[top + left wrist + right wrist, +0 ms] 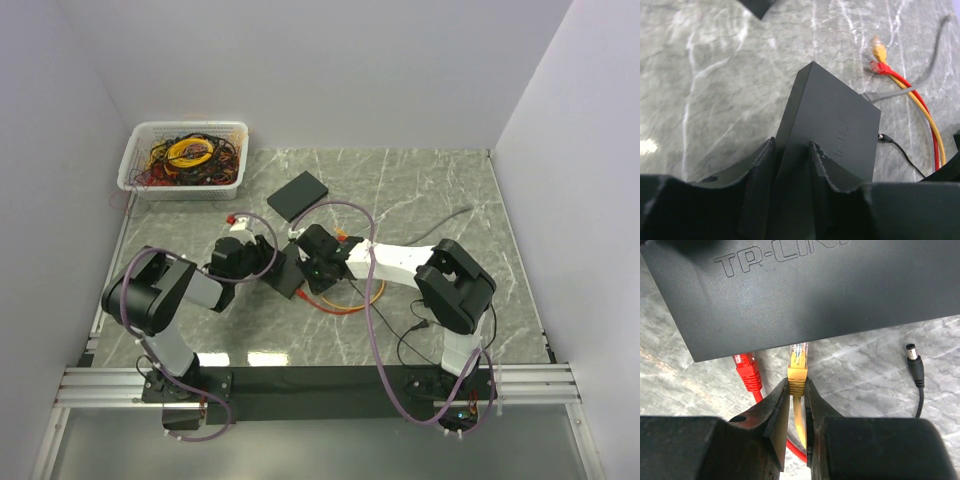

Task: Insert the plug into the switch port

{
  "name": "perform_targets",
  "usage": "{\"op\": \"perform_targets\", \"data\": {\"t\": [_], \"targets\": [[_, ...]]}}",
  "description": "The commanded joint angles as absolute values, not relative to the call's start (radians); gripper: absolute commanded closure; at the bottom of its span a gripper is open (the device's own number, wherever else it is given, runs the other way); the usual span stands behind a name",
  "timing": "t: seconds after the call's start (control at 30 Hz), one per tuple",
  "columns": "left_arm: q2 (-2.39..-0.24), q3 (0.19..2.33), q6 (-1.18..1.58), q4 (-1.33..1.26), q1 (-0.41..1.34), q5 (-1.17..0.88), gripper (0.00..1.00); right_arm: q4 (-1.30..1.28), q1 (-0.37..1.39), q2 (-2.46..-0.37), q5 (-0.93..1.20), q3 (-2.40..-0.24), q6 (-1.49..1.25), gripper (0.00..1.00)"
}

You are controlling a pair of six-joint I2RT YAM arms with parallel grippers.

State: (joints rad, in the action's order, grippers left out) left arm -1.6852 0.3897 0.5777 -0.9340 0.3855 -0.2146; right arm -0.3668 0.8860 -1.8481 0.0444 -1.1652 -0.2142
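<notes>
The right gripper (796, 392) pinches the little yellow plug (798, 365), surely light, by its hard back end, its tip right at the black TP-Link switch (815, 290), which the left gripper (790, 157) is closing around.

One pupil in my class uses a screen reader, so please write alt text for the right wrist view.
The right arm's fingers pinch a yellow network plug, its clear tip reaching the near edge of a black TP-Link switch. A red plug lies to its left and a black power plug to its right, on a marble table.
</notes>
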Motion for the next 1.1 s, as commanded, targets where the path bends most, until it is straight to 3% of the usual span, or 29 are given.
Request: {"op": "perform_targets", "data": {"t": [0.0, 0.5, 0.83, 1.07], "targets": [[-1.732, 0.437, 0.551, -0.985, 0.399, -0.369, 0.64, -0.293, 0.89, -1.819, 0.04, -1.197, -0.195, 1.0], [-1.796, 0.443, 0.431, -1.037, 0.407, -0.569, 0.76, -0.262, 0.893, -1.807, -0.074, -1.204, -0.051, 1.0], [-1.804, 0.41, 0.436, -1.137, 0.41, -0.63, 0.83, -0.177, 0.891, -1.733, -0.029, -1.175, 0.104, 1.0], [-1.827, 0.402, 0.437, -1.16, 0.426, -0.669, 0.85, -0.152, 0.874, -1.798, 0.025, -1.236, 0.127, 1.0]]}}
